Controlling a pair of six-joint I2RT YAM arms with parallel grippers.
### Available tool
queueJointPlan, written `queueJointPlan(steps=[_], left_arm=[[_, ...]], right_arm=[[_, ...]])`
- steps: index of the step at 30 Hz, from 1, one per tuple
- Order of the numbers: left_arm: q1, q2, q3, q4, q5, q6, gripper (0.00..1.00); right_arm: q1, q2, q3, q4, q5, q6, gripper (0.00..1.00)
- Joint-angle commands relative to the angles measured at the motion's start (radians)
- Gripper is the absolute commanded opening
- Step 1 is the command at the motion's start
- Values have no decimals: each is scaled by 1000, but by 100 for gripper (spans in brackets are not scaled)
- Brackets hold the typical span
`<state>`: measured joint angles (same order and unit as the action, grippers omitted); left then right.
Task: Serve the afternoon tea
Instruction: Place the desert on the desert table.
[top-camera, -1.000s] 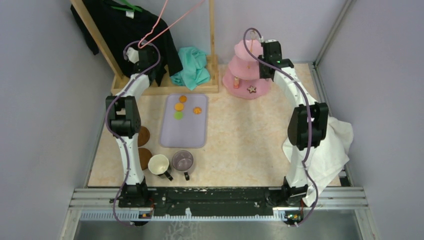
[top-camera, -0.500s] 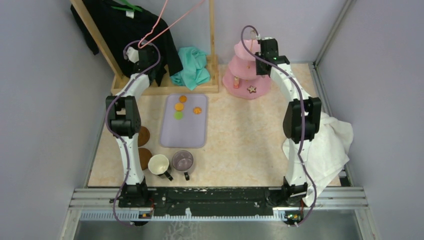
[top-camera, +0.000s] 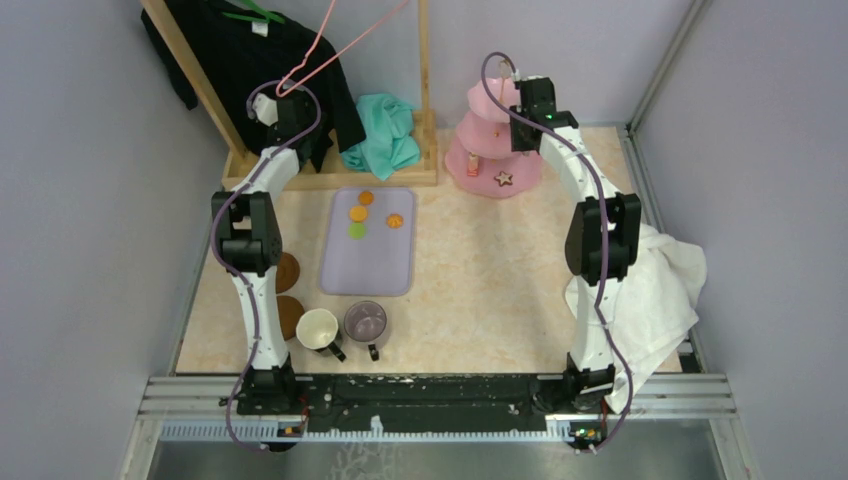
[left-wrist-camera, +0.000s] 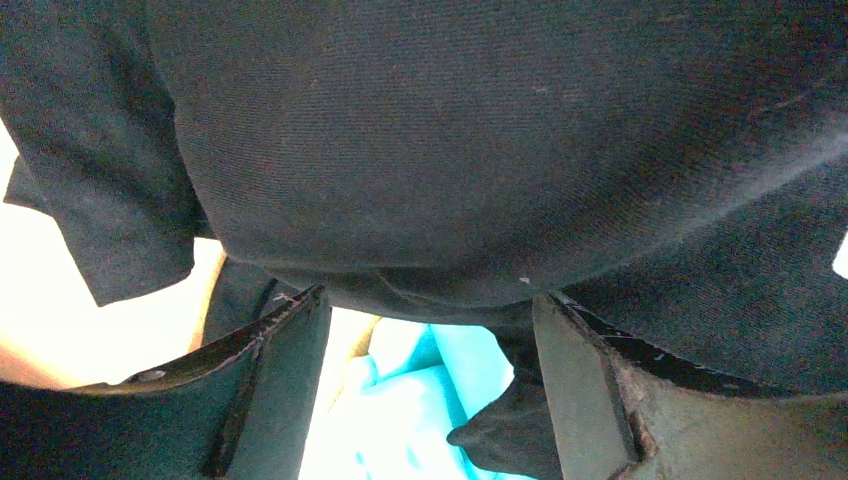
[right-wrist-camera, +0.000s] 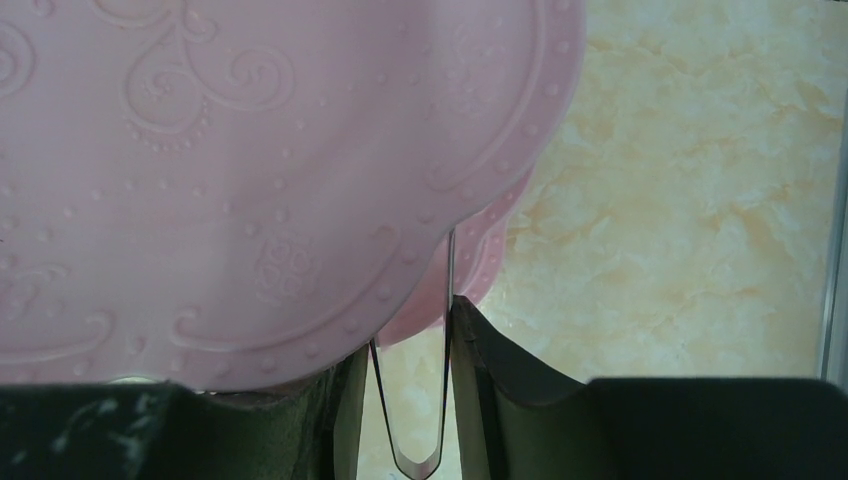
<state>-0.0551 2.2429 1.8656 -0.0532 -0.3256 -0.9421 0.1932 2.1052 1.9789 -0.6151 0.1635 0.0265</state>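
Note:
The pink three-tier stand (top-camera: 492, 150) stands at the back right with a star cookie (top-camera: 503, 179) on its bottom tier. My right gripper (top-camera: 524, 95) hovers at the top tier, slightly open around thin metal tongs (right-wrist-camera: 446, 350). The tong legs run forward from my right gripper (right-wrist-camera: 408, 340) to the scalloped edge of the stand (right-wrist-camera: 250, 170), their tips hidden. Orange sweets (top-camera: 357, 213) and a green one (top-camera: 356, 230) lie on a lilac tray (top-camera: 367, 265). The cream mug (top-camera: 317, 327), purple mug (top-camera: 366, 322) and brown coasters (top-camera: 288, 272) sit front left. My left gripper (left-wrist-camera: 430, 300) is open against a black garment (left-wrist-camera: 450, 150).
A wooden rack (top-camera: 330, 175) with the black garment (top-camera: 250, 60) and a pink hanger (top-camera: 330, 50) fills the back left. A teal cloth (top-camera: 385, 135) lies at its base. A white towel (top-camera: 655, 290) is draped by the right arm. Walls close in on both sides.
My right arm has shifted slightly left, nearer the stand's top tier, with the tongs still in its grip. The left arm has not moved.

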Motion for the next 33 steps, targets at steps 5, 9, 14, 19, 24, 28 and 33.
queueJointPlan(steps=[5, 9, 14, 19, 24, 28, 33], left_arm=[[3, 13, 11, 1, -6, 16, 79], [2, 11, 8, 2, -3, 12, 79], [1, 4, 1, 2, -1, 10, 79], [-1, -4, -10, 7, -1, 9, 79], [-4, -11, -15, 7, 0, 11, 79], [-7, -16, -18, 9, -1, 10, 79], [-10, -18, -21, 9, -1, 10, 79]], right_arm=[[-6, -39, 0, 50, 8, 9, 34], [-6, -53, -18, 54, 11, 10, 35], [-6, -76, -47, 64, 14, 11, 35], [-6, -102, -69, 72, 16, 13, 35], [-6, -122, -92, 79, 11, 18, 35], [-6, -134, -112, 87, 8, 19, 36], [-6, -142, -125, 89, 8, 18, 38]])
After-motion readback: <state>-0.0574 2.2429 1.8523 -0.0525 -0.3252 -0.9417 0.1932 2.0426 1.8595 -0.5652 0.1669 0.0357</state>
